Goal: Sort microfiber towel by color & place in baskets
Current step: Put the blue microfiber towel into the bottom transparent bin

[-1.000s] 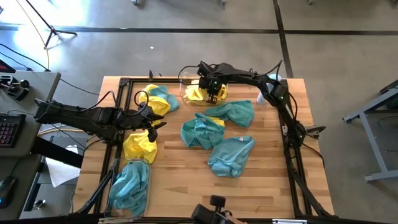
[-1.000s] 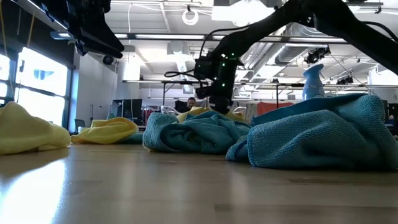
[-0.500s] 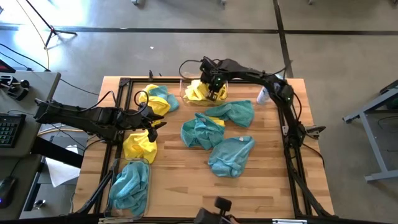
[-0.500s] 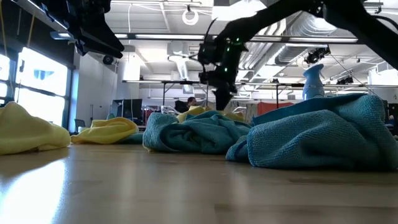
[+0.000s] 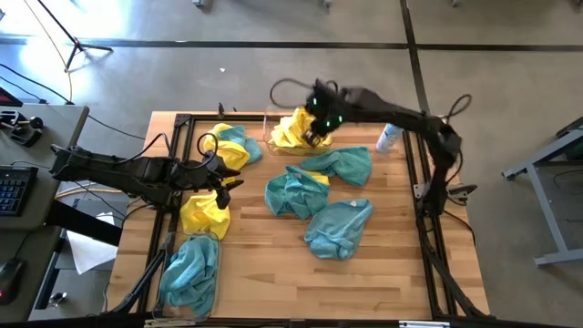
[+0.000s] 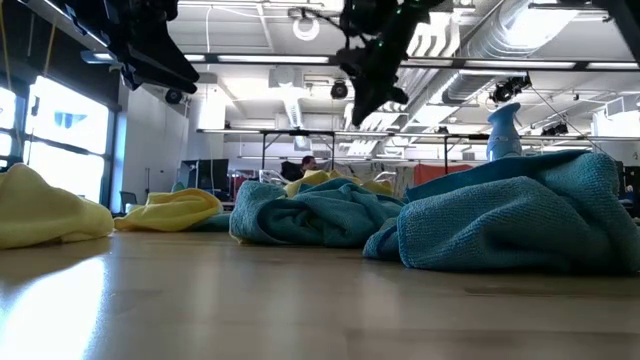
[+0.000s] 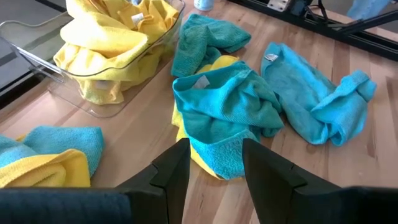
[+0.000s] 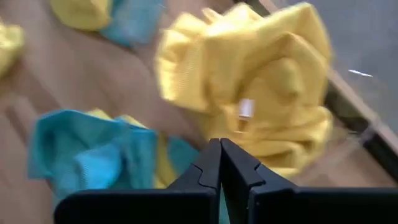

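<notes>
Yellow towels (image 5: 296, 130) fill the clear basket (image 7: 93, 102) at upper middle, so like goes with like | right claw (image 5: 318, 128) above it, pinched closed, holding nothing | left claw (image 7: 214, 165) at left, open, empty | teal towels (image 5: 339, 228) wait mid-surface (image 5: 383, 273).

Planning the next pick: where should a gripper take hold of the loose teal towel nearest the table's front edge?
Grip the teal towel at its bunched, raised fold near the middle, coming straight down from above. It lies against another teal towel, but a top-down pinch on the highest ridge should gather fabric without snagging the neighbouring pile. The flat edges probably offer little to pinch.
</notes>
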`<control>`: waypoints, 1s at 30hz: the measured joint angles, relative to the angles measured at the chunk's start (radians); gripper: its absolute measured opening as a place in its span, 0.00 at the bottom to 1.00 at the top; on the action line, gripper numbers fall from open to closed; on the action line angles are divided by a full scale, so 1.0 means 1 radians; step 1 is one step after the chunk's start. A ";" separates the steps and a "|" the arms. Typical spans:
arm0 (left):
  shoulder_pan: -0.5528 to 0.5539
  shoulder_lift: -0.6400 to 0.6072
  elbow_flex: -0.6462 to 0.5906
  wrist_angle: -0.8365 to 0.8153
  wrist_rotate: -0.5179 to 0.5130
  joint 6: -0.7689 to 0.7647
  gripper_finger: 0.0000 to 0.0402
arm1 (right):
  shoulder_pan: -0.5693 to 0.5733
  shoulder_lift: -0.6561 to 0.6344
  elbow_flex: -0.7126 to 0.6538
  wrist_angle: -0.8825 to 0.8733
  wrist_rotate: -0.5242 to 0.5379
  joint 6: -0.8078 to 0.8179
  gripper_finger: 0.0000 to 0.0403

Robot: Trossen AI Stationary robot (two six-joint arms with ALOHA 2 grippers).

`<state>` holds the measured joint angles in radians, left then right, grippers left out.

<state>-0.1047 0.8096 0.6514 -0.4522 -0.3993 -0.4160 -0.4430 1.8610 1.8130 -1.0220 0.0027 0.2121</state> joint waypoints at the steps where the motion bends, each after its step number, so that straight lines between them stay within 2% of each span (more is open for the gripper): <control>1: 0.000 0.000 0.000 0.000 0.000 0.000 0.34 | 0.030 -0.035 -0.057 0.057 0.016 0.030 0.00; 5: 0.000 0.000 0.000 0.000 0.015 0.000 0.34 | 0.152 -0.200 -0.312 0.253 0.053 0.179 0.00; 8: 0.000 0.000 0.000 0.001 0.033 0.000 0.34 | 0.255 -0.329 -0.468 0.334 0.103 0.314 0.00; 12: 0.000 0.000 0.000 0.002 0.035 0.000 0.34 | 0.412 -0.479 -0.617 0.391 0.249 0.487 0.00; 15: 0.000 0.003 0.000 0.006 -0.008 -0.013 0.34 | 0.529 -0.554 -0.694 0.405 0.360 0.600 0.00; 18: 0.001 0.009 0.000 0.014 -0.008 -0.025 0.35 | 0.625 -0.592 -0.750 0.406 0.443 0.707 0.00; 23: 0.000 0.064 0.004 0.067 0.133 -0.001 0.41 | 0.732 -0.601 -0.813 0.400 0.469 0.799 0.00; 26: -0.003 0.133 0.025 0.091 0.188 0.024 0.47 | 0.777 -0.601 -0.861 0.395 0.499 0.815 0.00; 30: -0.033 0.266 0.107 0.104 0.176 0.079 0.52 | 0.815 -0.601 -0.919 0.358 0.523 0.864 0.00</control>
<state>-0.1378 1.0757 0.7587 -0.3485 -0.2228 -0.3374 0.3718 1.2602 0.8940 -0.6636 0.5261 1.0762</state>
